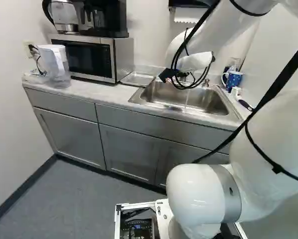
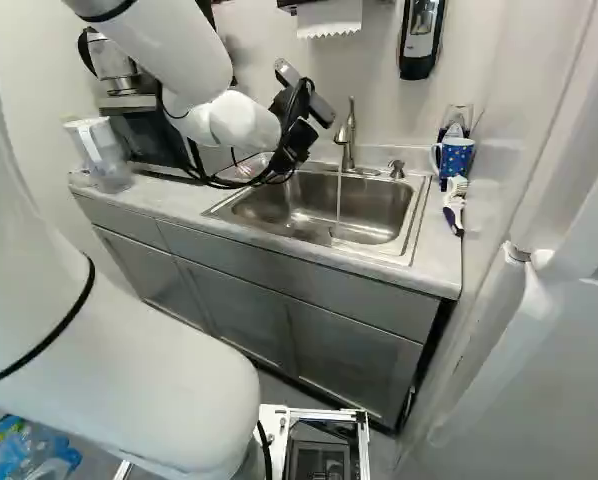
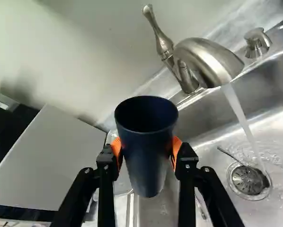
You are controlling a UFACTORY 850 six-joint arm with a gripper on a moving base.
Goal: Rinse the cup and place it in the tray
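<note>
Clock A: plan view, sink at centre, 12 toward the back wall. Sink (image 2: pixel 379 212) set in the counter (image 1: pixel 101 94). Faucet (image 3: pixel 207 61) at 12, running; stream (image 3: pixel 241 116) falls into the basin near the drain strainer (image 3: pixel 249 179). Small metal knob (image 3: pixel 257 41) beside the faucet. Metal tray (image 1: pixel 136 78) on the counter at about 9–10, just beside the sink. Microwave (image 1: pixel 89 59) past the tray, same bearing, bearing a glass kettle (image 1: pixel 64 17) and coffee maker (image 1: pixel 104 20); its flank closes off that side of the tray. Clear pitcher (image 1: pixel 54 70) at 9, beyond the microwave. Blue spotted mug (image 2: pixel 455 158) at 2–3, clear glass (image 2: pixel 459 116) just behind it, white-and-dark handled item (image 2: pixel 453 205) in front. On the wall: soap dispenser (image 2: pixel 420 40) near 1, paper towel (image 2: pixel 329 18) near 12.

Clock B: wrist view, held cup at centre, 12 straight ahead past the fingers. Faucet spout and handle at 1, near the cup: main obstruction. Strainer about 4; microwave top about 8.

Gripper (image 1: pixel 168 77): jaws grasping the dark blue cup (image 3: pixel 147 153), parted by its width, orange pads (image 3: pixel 176 151) against its wall from two sides. Cup mouth faces the wrist camera; cup lies well apart from the stream, on the microwave side.
</note>
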